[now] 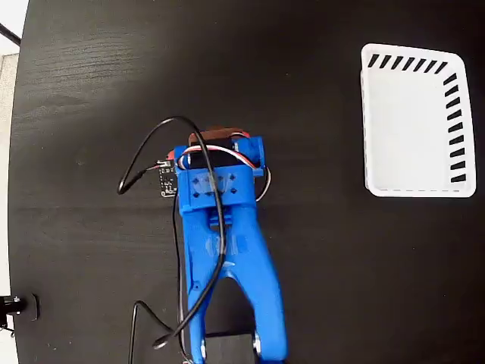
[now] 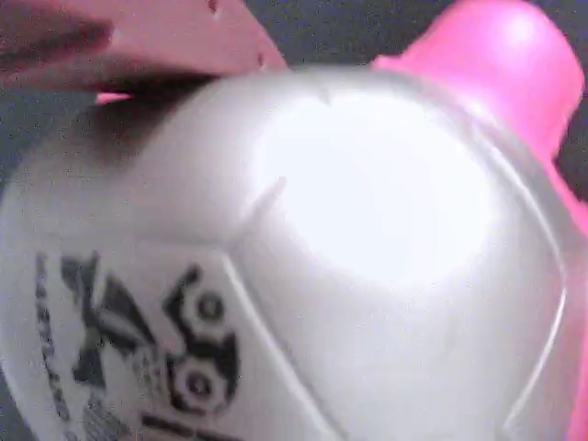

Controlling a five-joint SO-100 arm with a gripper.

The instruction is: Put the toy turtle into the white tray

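The toy turtle [image 2: 367, 239] fills the wrist view: a pale shiny shell with a black printed mark at lower left and a pink-red head at upper right. A reddish finger [image 2: 138, 37] lies against the top left of the shell; the other finger is out of frame. In the fixed view my blue gripper [image 1: 220, 144] hangs over the table's middle and covers the turtle, with only a brown-red sliver showing at its far edge. The white tray [image 1: 379, 121] lies empty at the upper right, well apart from the gripper.
The table is black wood grain. Black and white cables loop around the arm's head and trail down its left side. A small circuit board [image 1: 167, 179] sticks out on the arm's left. The table's left edge shows.
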